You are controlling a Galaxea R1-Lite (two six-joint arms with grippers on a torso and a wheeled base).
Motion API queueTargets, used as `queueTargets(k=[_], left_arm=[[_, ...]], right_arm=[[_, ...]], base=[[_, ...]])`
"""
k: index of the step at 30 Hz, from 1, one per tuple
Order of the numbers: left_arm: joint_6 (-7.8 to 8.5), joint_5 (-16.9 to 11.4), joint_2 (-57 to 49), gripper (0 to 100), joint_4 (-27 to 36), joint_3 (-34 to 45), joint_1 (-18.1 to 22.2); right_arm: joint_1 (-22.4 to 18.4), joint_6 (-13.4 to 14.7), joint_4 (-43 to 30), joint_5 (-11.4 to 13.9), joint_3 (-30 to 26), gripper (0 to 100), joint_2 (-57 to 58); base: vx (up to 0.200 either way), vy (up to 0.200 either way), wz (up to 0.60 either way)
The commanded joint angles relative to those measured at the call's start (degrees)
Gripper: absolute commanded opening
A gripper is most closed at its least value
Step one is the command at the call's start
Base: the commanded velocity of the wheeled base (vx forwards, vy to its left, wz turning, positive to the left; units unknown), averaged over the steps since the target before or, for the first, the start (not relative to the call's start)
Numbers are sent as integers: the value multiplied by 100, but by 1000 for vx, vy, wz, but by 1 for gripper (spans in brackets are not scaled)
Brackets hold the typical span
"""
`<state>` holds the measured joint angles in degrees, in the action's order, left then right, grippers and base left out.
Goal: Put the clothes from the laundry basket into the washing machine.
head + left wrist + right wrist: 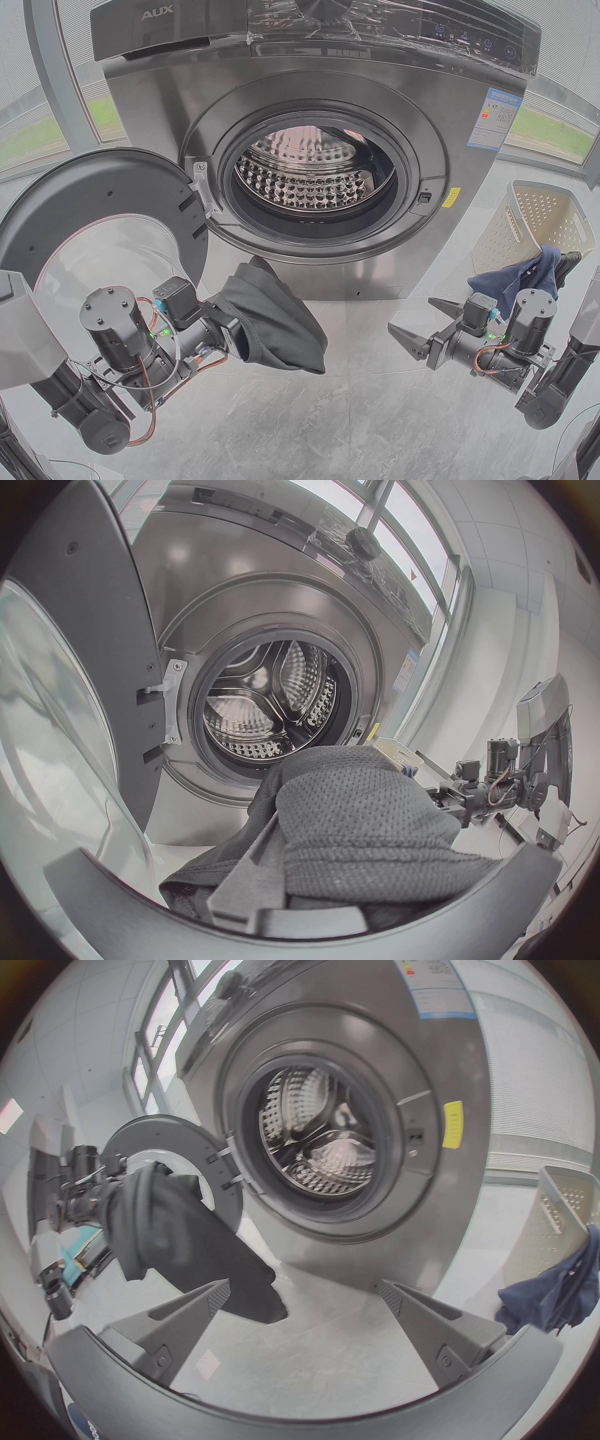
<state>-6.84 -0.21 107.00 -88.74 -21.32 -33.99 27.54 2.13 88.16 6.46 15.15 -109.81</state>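
Observation:
The washing machine (312, 137) stands ahead, its round door (94, 200) swung open to the left and its steel drum (312, 175) showing nothing inside. My left gripper (240, 334) is shut on a dark grey garment (275, 322) (356, 824) (181, 1241), held low in front of the machine, below and left of the drum opening. My right gripper (422, 325) (303, 1291) hangs open and empty at the lower right. A beige laundry basket (537, 225) (553, 1222) leans at the right, with a navy garment (519, 278) (556, 1294) draped over its front rim.
Grey tiled floor (350, 412) lies open between the two arms. Windows stand behind and on both sides of the machine. The open door takes up the room at the left.

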Motion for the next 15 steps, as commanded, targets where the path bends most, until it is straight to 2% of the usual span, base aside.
queueTargets(k=[1,3,7,9,11,12,13,14,15], left_arm=[[-81,47,-206,0,5,84,-47],[-81,65,-153,0,-3,49,-38],[-107,56,-100,0,-3,49,-38],[-195,56,-109,0,-3,49,-47],[-204,65,-135,0,-3,49,-38],[-107,179,-162,0,14,146,15],[-90,214,-170,0,14,155,15],[-2,416,-170,0,14,119,41],[-2,539,-135,0,5,93,15]], right_arm=[[-231,24,-1,-374,234,100,21],[-319,42,-1,-549,418,100,-75],[-328,112,-1,-593,489,100,-102],[-319,129,-1,-602,462,100,-102],[-302,129,-1,-602,453,100,-102],[-293,138,-1,-602,453,100,-102],[-293,138,-1,-602,453,100,-102],[-284,138,-1,-602,462,100,-102],[-284,138,-1,-602,462,100,-102]], base=[[0,0,0],[0,0,0],[0,0,0],[0,0,0],[0,0,0],[0,0,0],[0,0,0],[0,0,0],[0,0,0]])
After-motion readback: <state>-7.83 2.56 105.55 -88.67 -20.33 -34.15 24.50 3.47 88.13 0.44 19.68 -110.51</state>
